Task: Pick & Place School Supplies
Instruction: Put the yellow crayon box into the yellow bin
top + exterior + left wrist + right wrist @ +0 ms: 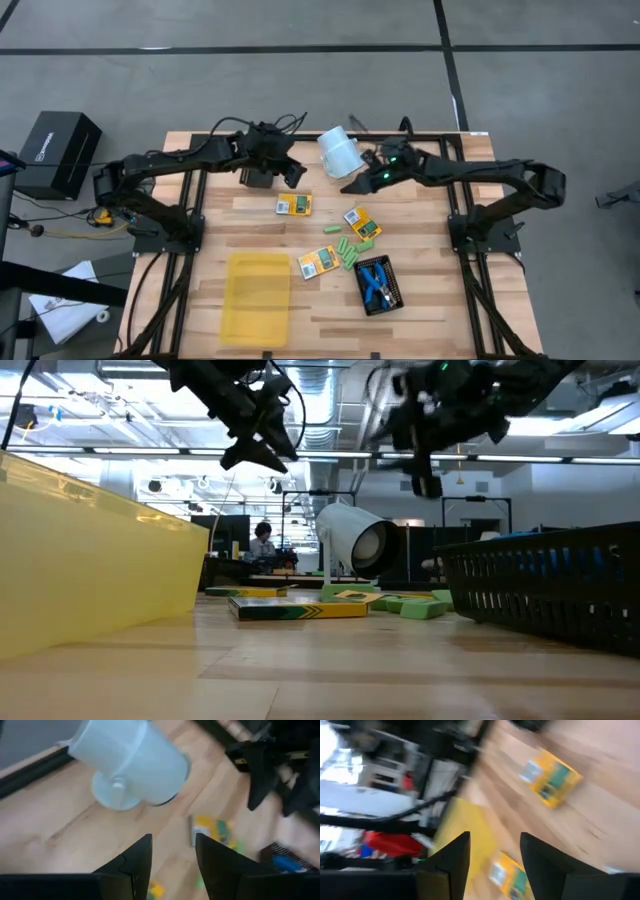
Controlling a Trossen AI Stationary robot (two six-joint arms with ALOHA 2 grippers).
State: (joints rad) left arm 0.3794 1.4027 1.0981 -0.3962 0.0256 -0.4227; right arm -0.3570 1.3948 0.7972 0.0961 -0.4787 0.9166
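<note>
Hovering above the far part of the worktop (420,320), both claws are open and hold nothing. The left claw (296,172) hangs just beside the tipped white cup (339,153); the right claw (352,186) hangs on the cup's other side, above bare wood.

The supplies lie nearer the middle: one orange box (294,205) just in front of the left claw, a second box (362,222) in front of the right claw, a third box (317,262) beside the yellow tray (256,296), and green pieces (349,252) scattered between them. The blue-handled pliers (375,281) already sit in the black mesh tray (380,286).

For a clean pick, I judge the nearest claw should centre over one box, turn its fingers across the narrow side, and come straight down without nudging the cup or the neighbouring green pieces. The boxes are flat, so the fingertips will need to reach right to the wood.

From above, the full layout and which arm is which are plain. The table-level camera instead shows both claws well clear of the surface, and the cup lying on its side with its mouth facing the camera. The left wrist camera shows the gap between its fingers (135,865) empty, as does the right wrist camera.
</note>
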